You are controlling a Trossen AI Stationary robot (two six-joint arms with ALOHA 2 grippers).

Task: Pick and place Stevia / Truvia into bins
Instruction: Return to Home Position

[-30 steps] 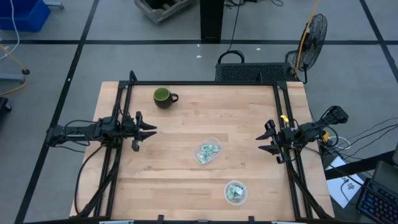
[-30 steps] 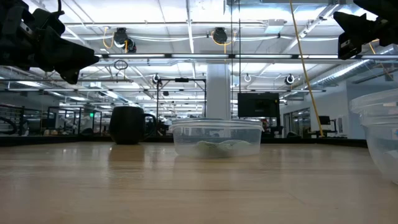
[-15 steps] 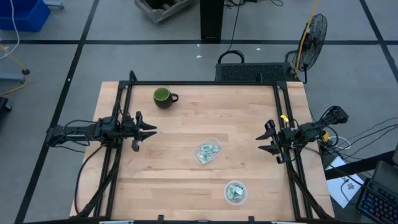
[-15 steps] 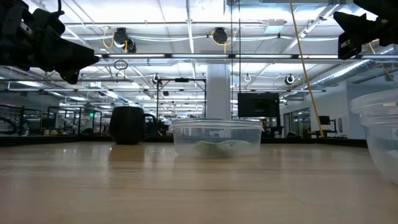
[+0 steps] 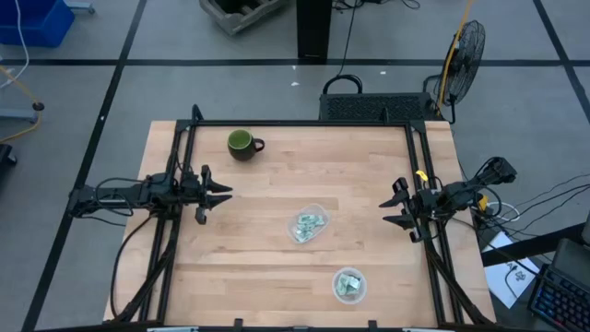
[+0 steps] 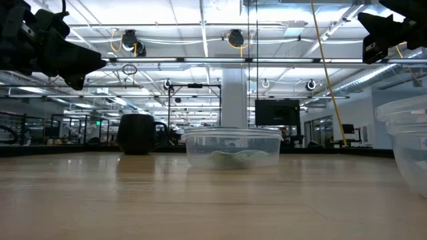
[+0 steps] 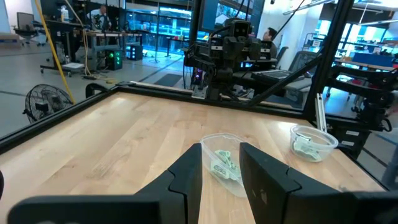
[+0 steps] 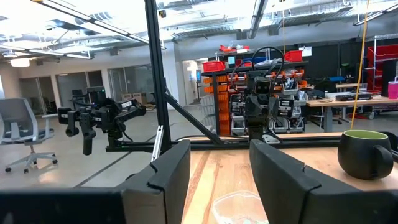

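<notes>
Green-and-white Stevia / Truvia packets [image 5: 312,224] lie only inside the two clear cups. Some are in the middle bin [image 5: 296,228] and the rest in the edge bin [image 5: 336,278], close to the table's [image 5: 267,267] border. You can find no loose packet on the wood, so the sorting looks finished to me; at most, parking the arms is left.

The left gripper [image 5: 221,194] hangs over the table's left side, its fingers parted by a modest gap — nothing between them, nothing touched. The right gripper [image 5: 389,207] sits at the opposite side, spread about as wide and likewise empty. Both are well apart from the bins and from the dark green mug [image 5: 241,143].
</notes>
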